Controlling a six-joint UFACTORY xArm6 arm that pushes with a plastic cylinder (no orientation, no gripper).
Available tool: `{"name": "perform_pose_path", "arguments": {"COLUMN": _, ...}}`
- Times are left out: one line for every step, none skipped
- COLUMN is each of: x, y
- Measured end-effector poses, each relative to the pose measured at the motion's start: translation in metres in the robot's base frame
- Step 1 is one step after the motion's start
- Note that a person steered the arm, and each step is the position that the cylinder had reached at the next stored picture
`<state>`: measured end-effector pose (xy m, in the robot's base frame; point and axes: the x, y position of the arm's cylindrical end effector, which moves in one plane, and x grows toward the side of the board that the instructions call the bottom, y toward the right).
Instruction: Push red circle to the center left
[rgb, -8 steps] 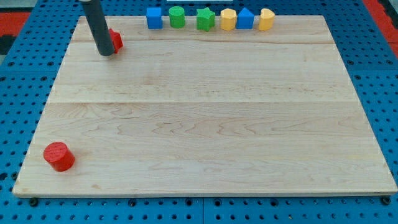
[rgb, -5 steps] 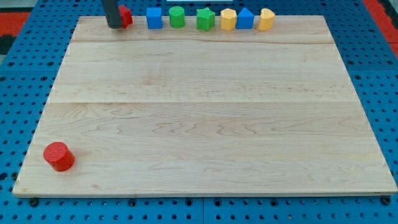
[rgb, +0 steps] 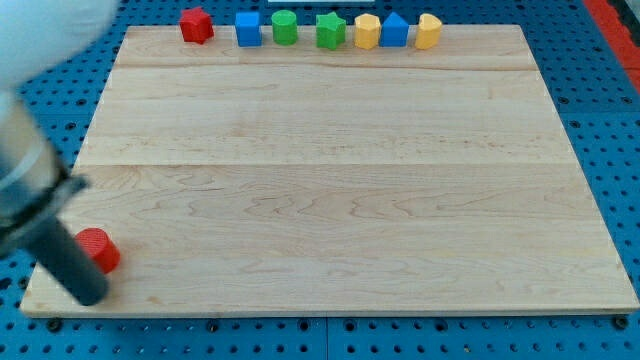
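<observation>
My tip (rgb: 90, 298) is moving at the desk's (rgb: 330, 190) lower-left corner, close to but not yet touching the red circle (rgb: 99, 248) just up-right of it; the rod grasps nothing. No containers show.

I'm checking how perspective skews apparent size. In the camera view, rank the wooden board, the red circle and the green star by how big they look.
1. Wooden board, by far the largest.
2. Red circle, though my tip partly covers it.
3. Green star, slightly smaller.
The circle lies nearer the view's bottom, so their true sizes may match.

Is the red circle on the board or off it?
On: red circle sits inside the board's lower-left corner, my tip just below-left.
</observation>
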<state>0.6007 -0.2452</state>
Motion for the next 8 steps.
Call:
{"name": "perform_pose_path", "arguments": {"x": -0.036, "y": -0.023}}
{"name": "perform_pose_path", "arguments": {"x": -0.037, "y": -0.005}}
{"name": "perform_pose_path", "arguments": {"x": 0.017, "y": -0.030}}
{"name": "perform_pose_path", "arguments": {"x": -0.007, "y": 0.010}}
{"name": "perform_pose_path", "arguments": {"x": -0.055, "y": 0.014}}
{"name": "perform_pose_path", "arguments": {"x": -0.030, "y": 0.034}}
{"name": "perform_pose_path", "arguments": {"x": -0.025, "y": 0.060}}
{"name": "perform_pose_path", "arguments": {"x": -0.102, "y": 0.059}}
